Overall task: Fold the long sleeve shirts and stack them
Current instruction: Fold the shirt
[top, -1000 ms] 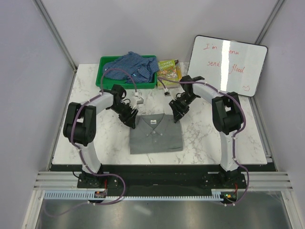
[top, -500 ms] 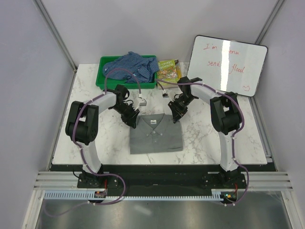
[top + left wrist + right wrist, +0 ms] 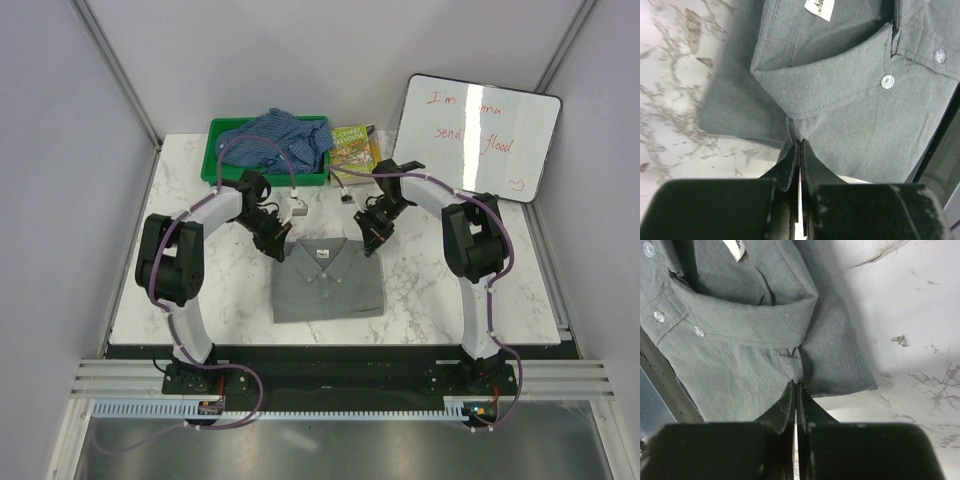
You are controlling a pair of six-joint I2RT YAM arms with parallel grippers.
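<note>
The grey long sleeve shirt point(image 3: 328, 282) lies folded flat at the middle of the marble table, collar toward the back. My left gripper point(image 3: 281, 246) is at its back left corner and my right gripper point(image 3: 371, 243) at its back right corner. In the left wrist view the left gripper point(image 3: 799, 144) is shut, with a small fold of grey shirt point(image 3: 855, 110) pinched at its tips beside the collar. In the right wrist view the right gripper point(image 3: 796, 385) is likewise shut on a crease of the grey shirt point(image 3: 735, 345). The blue checked shirt point(image 3: 277, 136) lies crumpled in the green bin.
The green bin point(image 3: 214, 166) stands at the back left of the table. A picture book point(image 3: 355, 150) lies beside it. A whiteboard point(image 3: 480, 135) with red writing leans at the back right. Bare marble point(image 3: 440, 290) flanks the shirt on both sides.
Both grippers went from open to shut at the grey shirt's back corners. The left wrist shifted slightly toward the back; the shirt's top edge looks a little drawn in.
</note>
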